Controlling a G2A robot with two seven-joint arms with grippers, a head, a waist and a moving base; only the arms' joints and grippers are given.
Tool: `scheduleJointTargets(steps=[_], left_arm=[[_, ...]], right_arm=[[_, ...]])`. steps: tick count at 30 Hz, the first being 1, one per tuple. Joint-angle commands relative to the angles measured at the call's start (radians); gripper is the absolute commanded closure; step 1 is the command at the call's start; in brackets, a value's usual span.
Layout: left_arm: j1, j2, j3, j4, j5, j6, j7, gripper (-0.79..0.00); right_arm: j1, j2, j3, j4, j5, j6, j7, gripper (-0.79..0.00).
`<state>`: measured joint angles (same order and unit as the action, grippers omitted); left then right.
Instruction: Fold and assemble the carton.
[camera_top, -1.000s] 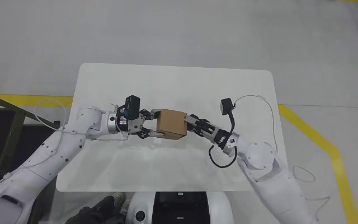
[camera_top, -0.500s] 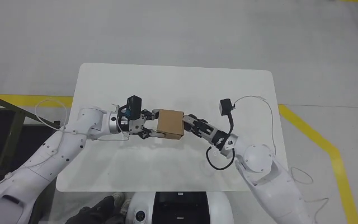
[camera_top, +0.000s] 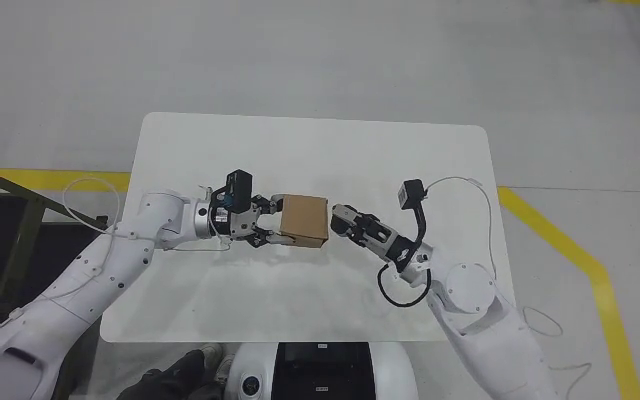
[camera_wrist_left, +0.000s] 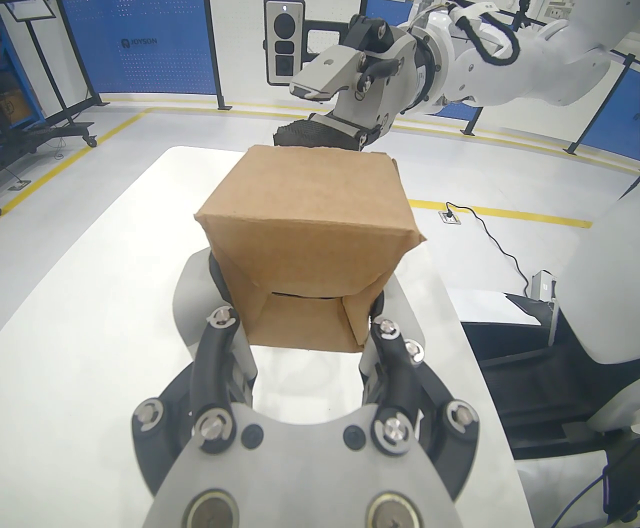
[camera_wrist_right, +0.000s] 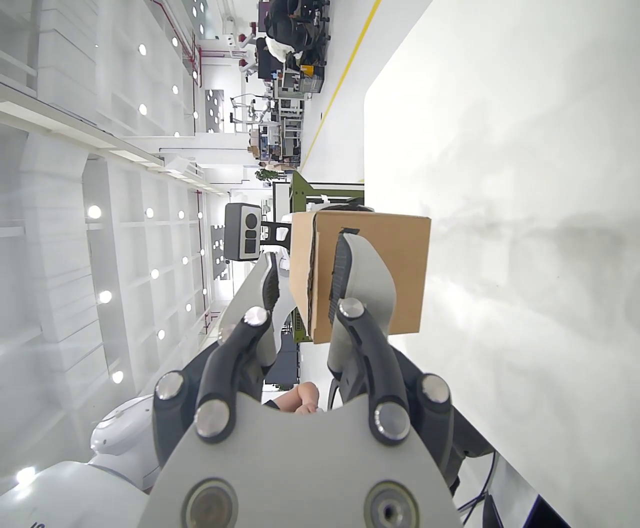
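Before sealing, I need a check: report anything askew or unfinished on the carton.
On the carton, the end facing the left pincer looks unfinished: flaps slope inward with a dark gap between them, and one corner flares out.

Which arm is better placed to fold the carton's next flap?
Probably right: the right gripper is open and free beside the carton, while the left gripper clamps its other end.
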<state>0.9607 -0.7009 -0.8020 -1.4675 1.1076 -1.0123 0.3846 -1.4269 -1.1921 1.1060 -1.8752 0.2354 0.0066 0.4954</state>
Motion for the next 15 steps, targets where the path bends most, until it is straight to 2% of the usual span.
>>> scheduleJointTargets(steps=[1,15], left_arm=[[-0.001,0.000,0.000,0.002,-0.001,0.000,-0.001,-0.508],[-0.008,-0.003,0.007,0.001,-0.007,0.000,-0.011,-0.508]], right_arm=[[-0.003,0.000,-0.004,-0.003,-0.002,0.000,-0.001,-0.209],[0.009,-0.005,-0.029,-0.009,-0.013,0.007,0.010,-0.231]])
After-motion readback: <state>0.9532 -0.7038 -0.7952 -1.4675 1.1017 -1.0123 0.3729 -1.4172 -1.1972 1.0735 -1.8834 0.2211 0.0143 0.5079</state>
